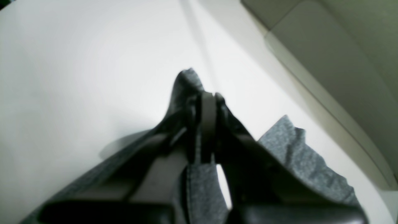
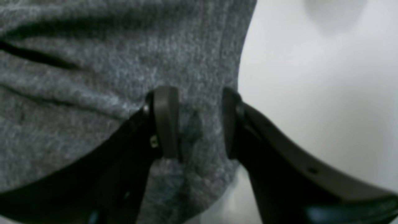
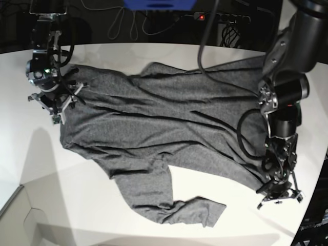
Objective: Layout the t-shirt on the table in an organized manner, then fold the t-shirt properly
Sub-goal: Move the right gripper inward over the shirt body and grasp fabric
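The dark grey t-shirt (image 3: 164, 113) lies spread and wrinkled across the white table (image 3: 102, 215), one long sleeve (image 3: 179, 207) bent toward the front. My left gripper (image 3: 277, 192) is at the shirt's near right corner. In the left wrist view the left gripper (image 1: 208, 102) is shut on a pinched fold of the t-shirt (image 1: 298, 155) above the table (image 1: 77, 77). My right gripper (image 3: 55, 105) is over the shirt's far left edge. In the right wrist view the right gripper (image 2: 199, 124) is part open above the t-shirt (image 2: 93, 62), close to its hem beside bare table (image 2: 311, 93).
Cables and a power strip (image 3: 220, 15) run behind the table's back edge. The table's curved edge (image 1: 311, 84) passes close to the left gripper, with a beige surface (image 1: 357, 46) beyond it. Another table edge (image 3: 13, 202) sits at front left.
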{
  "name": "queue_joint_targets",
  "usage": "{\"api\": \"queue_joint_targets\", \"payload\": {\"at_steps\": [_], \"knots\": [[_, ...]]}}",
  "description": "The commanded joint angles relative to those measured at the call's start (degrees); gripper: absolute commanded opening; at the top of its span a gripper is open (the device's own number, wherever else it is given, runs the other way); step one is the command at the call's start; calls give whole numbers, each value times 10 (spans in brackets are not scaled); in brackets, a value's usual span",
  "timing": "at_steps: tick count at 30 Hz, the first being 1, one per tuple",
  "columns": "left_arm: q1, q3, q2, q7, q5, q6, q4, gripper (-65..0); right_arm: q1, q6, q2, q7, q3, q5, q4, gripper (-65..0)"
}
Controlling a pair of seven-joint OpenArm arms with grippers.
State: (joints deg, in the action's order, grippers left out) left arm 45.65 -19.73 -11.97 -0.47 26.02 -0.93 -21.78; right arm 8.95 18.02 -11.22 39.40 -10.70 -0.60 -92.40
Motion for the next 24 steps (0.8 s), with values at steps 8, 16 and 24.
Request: {"api": "queue_joint_targets", "payload": {"at_steps": [8,16,24], "knots": [[27,0,-12,-21,0,6,-12,-649,-28,-1,-3,-15,2,2,-82,-417],[25,0,-12,-21,0,6,-9,-649,-53,-1,21,-13,144,3,-80,-412],[4,0,-13,-21,-1,6,-13,-649,-151,-1,92,-13,194,2,31,-416]]}}
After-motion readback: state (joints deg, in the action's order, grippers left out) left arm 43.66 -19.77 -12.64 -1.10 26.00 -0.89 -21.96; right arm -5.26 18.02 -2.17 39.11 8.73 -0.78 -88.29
